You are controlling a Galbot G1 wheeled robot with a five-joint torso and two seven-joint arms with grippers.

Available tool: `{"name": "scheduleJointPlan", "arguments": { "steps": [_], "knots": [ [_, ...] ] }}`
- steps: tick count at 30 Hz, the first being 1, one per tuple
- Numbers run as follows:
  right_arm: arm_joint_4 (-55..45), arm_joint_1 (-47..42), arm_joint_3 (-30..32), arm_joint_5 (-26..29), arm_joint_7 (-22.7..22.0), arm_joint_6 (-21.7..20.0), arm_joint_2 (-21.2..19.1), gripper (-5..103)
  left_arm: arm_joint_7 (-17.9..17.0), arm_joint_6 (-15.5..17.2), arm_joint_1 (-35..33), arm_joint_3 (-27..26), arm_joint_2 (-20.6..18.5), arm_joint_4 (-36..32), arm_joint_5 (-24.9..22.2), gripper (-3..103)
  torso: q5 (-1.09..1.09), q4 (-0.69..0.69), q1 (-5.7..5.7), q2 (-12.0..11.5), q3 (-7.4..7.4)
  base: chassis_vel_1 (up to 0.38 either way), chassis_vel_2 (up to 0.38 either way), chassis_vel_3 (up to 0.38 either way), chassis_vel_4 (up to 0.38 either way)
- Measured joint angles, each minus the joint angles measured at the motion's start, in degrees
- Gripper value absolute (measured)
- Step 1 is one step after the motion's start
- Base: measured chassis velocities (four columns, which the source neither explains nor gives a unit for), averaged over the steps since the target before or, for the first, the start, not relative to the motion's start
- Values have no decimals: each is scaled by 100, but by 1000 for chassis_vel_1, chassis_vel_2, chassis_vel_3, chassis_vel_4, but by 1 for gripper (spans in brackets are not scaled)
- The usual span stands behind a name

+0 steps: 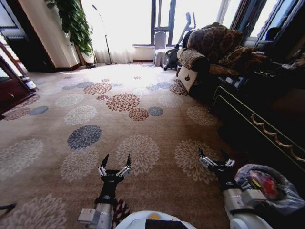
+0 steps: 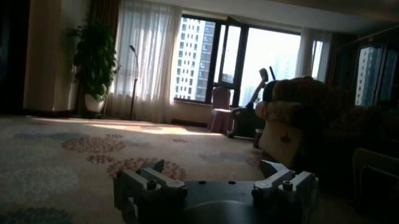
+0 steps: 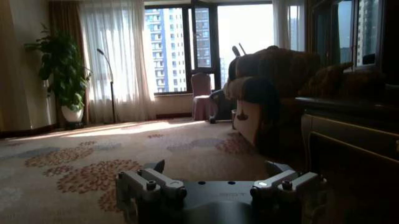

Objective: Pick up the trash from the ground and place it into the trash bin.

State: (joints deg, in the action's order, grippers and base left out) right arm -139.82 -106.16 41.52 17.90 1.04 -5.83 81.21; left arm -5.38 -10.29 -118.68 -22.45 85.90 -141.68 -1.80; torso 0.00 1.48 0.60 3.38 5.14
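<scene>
Floral carpet [image 1: 143, 119] fills the sunlit room. At the robot's lower right, the trash bin [image 1: 286, 202] with its ruffled liner holds red-and-yellow litter [image 1: 261, 183]. Just beside it the right gripper [image 1: 216, 160] hovers, prongs spread, empty. The left gripper [image 1: 116, 162] hangs likewise, spread wide, touching nothing. No readable writing.

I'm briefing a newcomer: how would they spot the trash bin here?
Start at the dark cabinet along the robot's right. At its near end, beside the right end effector, sits the trash bin. Its ruffled translucent liner with red litter inside sets it apart.
</scene>
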Motion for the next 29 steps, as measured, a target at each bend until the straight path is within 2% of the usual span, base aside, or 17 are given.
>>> {"name": "scheduleJointPlan", "arguments": {
  "steps": [29],
  "knots": [
    [0, 0, 0, 0, 0, 0, 0, 100, 0, 0, 0, 0, 0, 0, 0, 100, 0, 0, 0, 0, 0, 0, 0, 0, 0]
  ]
}}
